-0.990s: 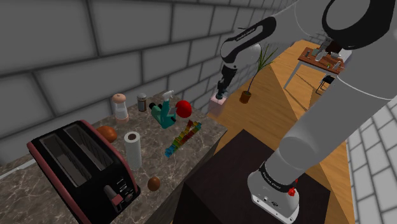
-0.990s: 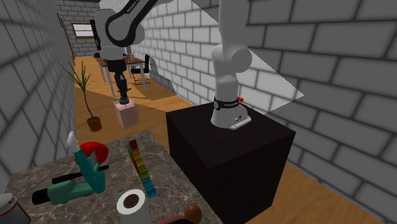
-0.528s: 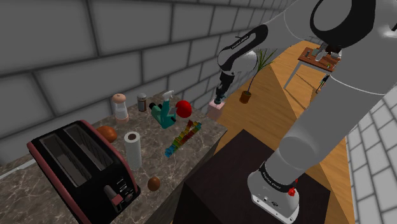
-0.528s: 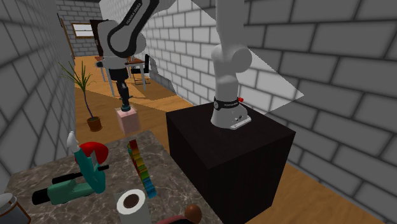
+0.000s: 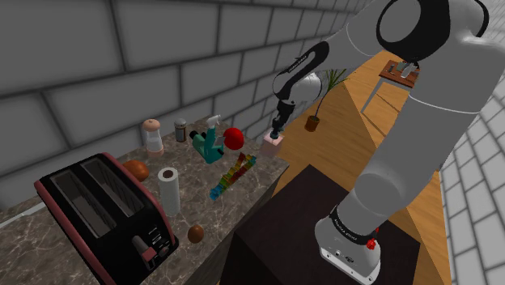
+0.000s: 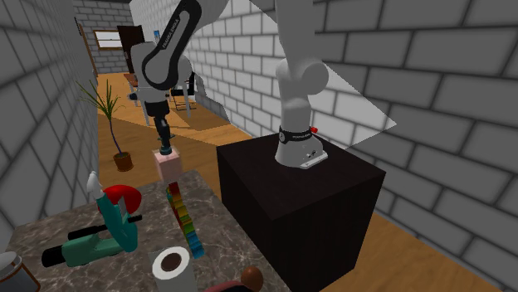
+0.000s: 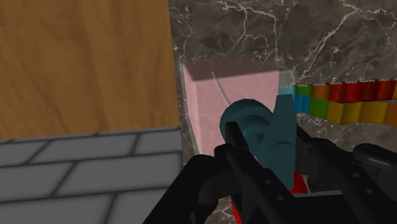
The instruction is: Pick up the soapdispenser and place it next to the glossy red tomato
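The tool (image 5: 276,129) is clamped on the teal pump of the pink soap dispenser (image 5: 272,145), which is upright at the surface's (image 5: 271,168) end edge beside the wooden floor. The red tomato (image 5: 234,137) sits near it, closer to the wall edge.

The dark marbled counter (image 5: 194,196) carries a row of rainbow blocks (image 5: 233,174) nearest the hand (image 5: 275,133), with the red tomato (image 5: 234,138) and a teal spray bottle (image 5: 207,146) also near it. Two shakers (image 5: 152,135), a paper roll (image 5: 168,189), a brown egg (image 5: 196,233) and the toaster (image 5: 105,212) stand well apart from the hand.
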Robot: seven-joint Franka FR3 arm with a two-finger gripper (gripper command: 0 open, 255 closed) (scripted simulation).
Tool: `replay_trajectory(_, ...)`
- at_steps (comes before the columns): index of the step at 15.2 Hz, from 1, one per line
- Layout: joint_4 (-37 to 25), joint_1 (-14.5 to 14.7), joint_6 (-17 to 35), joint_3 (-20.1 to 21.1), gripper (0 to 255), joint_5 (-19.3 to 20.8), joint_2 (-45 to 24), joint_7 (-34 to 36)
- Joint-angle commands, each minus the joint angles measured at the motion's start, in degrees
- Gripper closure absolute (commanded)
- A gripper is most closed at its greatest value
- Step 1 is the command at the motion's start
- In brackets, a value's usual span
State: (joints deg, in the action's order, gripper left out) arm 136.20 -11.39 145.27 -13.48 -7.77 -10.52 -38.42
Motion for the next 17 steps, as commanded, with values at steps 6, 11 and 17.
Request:
replay_trajectory(6,0.3,-0.3,3.3,0.7,255,-1.8,-3.1,-1.3)
replay_trajectory(11,0.3,-0.3,3.3,0.7,255,-1.8,-3.1,-1.3)
replay_trajectory(17,0.3,-0.3,3.3,0.7,0,-1.8,-3.1,-1.3)
